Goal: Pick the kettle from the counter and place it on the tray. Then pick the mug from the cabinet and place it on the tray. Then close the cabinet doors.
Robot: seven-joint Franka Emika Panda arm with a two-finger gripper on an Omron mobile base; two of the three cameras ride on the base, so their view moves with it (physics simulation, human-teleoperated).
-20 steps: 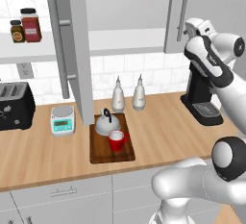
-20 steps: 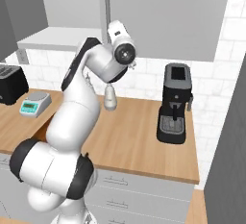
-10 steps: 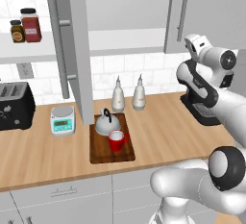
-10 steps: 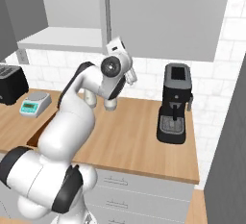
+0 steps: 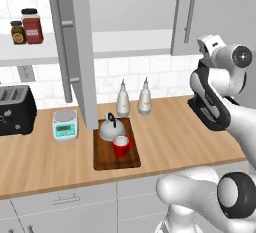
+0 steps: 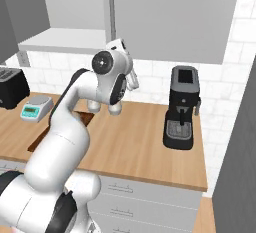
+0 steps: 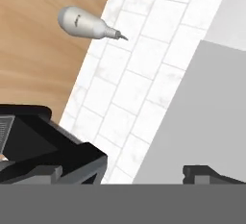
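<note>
**Kettle and mug on tray, left cabinet door open, arm raised at right**

Already the tray point(image 5: 116, 159) holds both items: the kettle point(image 5: 109, 128) sits at its back end, the mug point(image 5: 120, 146) just in front of it, touching or nearly so, handle toward the right. The front strip of the tray is bare. The tray lies on the surface point(image 5: 175, 132) near the middle, its back edge near the two white bottles point(image 5: 133, 97) by the tiled wall. A white-and-teal scale point(image 5: 65, 124) stands just left of the tray, a black toaster point(image 5: 15, 110) further left.

The cabinet point(image 5: 125, 42) is open: the left door point(image 5: 77, 52) swings out edge-on over the tray's back corner, the right door point(image 5: 212, 14) is shut. On the white shelf, far left, a red-filled jar point(image 5: 31, 26) and a smaller dark jar point(image 5: 18, 32) stand side by side.

The gripper point(image 6: 132, 81) is up at the right, beside the lower edge of the right door, above the surface and well apart from the tray. Fingers point(image 7: 211, 174): only dark tips show in the hand view, nothing between them; cannot tell how wide they stand. The coffee machine point(image 6: 182, 108) is on the surface to the right; open wood lies between it and the tray.
</note>
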